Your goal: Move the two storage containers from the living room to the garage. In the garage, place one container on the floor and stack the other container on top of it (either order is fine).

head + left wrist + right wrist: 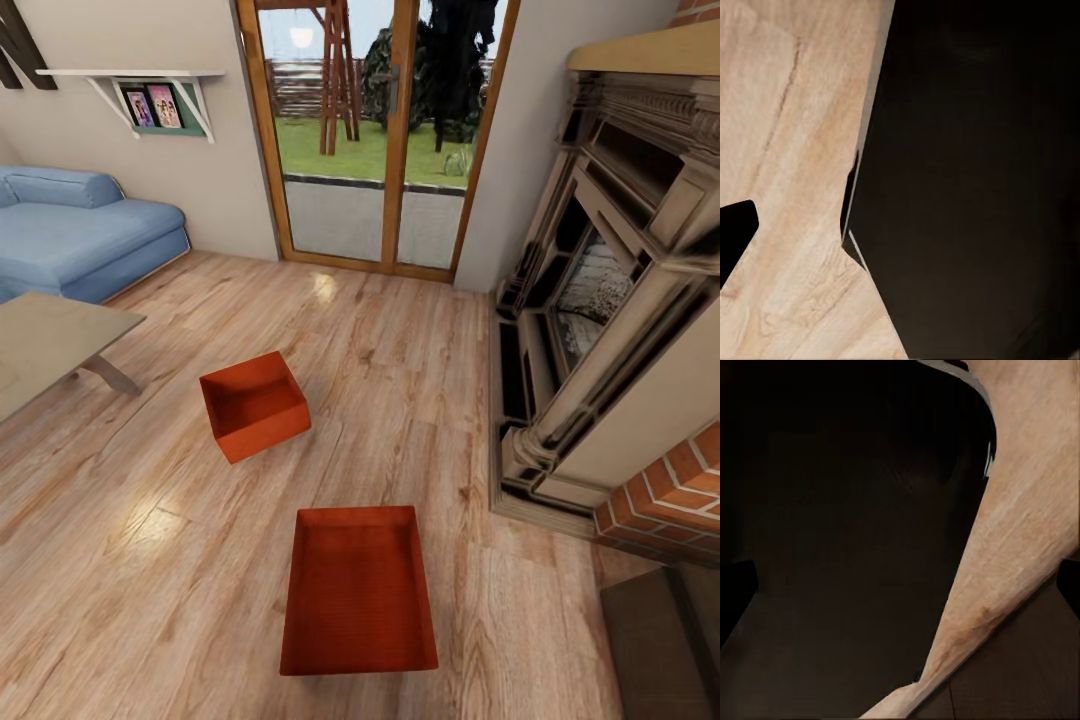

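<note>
Two storage containers, one lower centre (358, 592), one mid-left (254, 404), both on the living room plank floor (420, 380); neither lifted, whole carry and stacking outstanding; gripper states indeterminable.

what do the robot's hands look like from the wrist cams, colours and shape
Little of them is in frame. The left hand has a finger at the picture's edge: plain matte black, flat, with a slanted tip. The right hand has two fingers in the same unmarked black. I can make out no cables, labels or markings on them.
</note>
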Robot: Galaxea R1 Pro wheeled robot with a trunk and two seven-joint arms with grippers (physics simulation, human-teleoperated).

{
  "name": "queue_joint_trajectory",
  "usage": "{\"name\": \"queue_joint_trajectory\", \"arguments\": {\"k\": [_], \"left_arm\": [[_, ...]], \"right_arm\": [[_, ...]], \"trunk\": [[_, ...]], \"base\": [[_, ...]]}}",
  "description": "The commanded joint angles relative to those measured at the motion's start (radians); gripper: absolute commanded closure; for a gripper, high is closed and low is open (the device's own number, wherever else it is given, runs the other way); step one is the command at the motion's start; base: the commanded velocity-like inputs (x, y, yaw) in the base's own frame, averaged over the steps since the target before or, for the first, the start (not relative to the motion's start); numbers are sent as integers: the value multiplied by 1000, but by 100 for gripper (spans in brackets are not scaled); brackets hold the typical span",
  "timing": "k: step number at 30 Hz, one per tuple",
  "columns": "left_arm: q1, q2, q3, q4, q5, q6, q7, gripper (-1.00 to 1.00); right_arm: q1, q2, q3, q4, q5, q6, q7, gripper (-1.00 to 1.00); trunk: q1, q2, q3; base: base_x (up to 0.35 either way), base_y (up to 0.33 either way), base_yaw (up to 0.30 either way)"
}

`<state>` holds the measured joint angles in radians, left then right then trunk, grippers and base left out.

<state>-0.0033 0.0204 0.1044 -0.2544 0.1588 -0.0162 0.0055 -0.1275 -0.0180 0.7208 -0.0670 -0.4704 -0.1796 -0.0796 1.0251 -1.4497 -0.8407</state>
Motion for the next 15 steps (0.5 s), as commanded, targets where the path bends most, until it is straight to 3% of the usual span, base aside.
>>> {"name": "queue_joint_trajectory", "arguments": {"k": [1,4,7,10,12,14,15], "left_arm": [[0,2,-1,-39,10,11,-1,-100],[0,8,-2,-180,10,93,-3,-100],[0,11,-2,-306,9,215,0,-100],[0,19,-1,-399,10,274,-2,-100],[0,24,0,-497,10,312,-3,-100],[-2,25,0,-536,10,323,-2,-100],[-6,25,0,-553,11,329,1,-100]], "right_arm": [[0,-2,7,-51,-9,7,-5,-100],[2,-5,3,-192,-12,59,-15,-100],[3,-16,0,-265,-12,92,-17,-100],[-5,-22,-3,-293,-13,110,-17,-100],[-44,-25,-4,-308,-13,132,-17,-100],[-74,-25,-4,-311,-13,151,-17,-100],[-117,-26,-4,-313,-14,174,-20,-100]], "trunk": [[0,0,-1],[0,0,-1],[0,0,-1],[0,0,-1],[0,0,-1],[0,0,-1],[0,0,-1]], "base": [[0,0,0],[0,0,0],[0,0,0],[0,0,0],[0,0,0],[0,0,0],[0,0,0]]}}
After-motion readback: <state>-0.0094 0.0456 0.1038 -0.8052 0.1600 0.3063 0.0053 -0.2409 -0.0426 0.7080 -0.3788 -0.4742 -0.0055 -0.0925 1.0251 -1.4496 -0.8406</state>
